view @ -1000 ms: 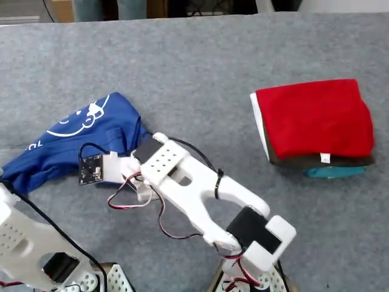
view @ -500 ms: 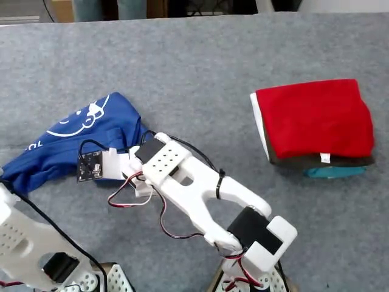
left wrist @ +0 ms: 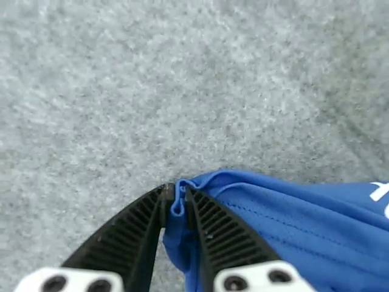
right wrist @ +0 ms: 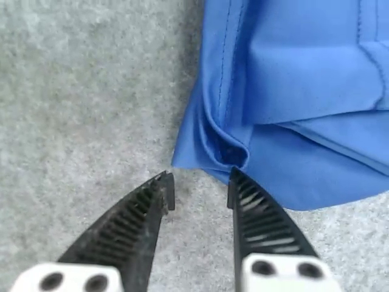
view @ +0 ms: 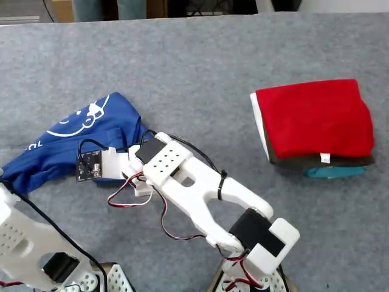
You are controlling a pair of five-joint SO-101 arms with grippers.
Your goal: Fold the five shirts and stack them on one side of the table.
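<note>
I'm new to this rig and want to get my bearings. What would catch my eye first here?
A crumpled blue shirt lies on the grey table, at the left of the high view. The left gripper is shut on one corner of it, and the right gripper is open at another edge. At the right of that view, a folded red shirt tops a neat stack.

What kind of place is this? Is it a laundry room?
Probably a robot lab or workshop, not a laundry room. Two white plastic robot arms with loose wires sit at a grey felt-covered table, which holds a crumpled blue shirt and a folded stack of shirts with a red one on top.
</note>
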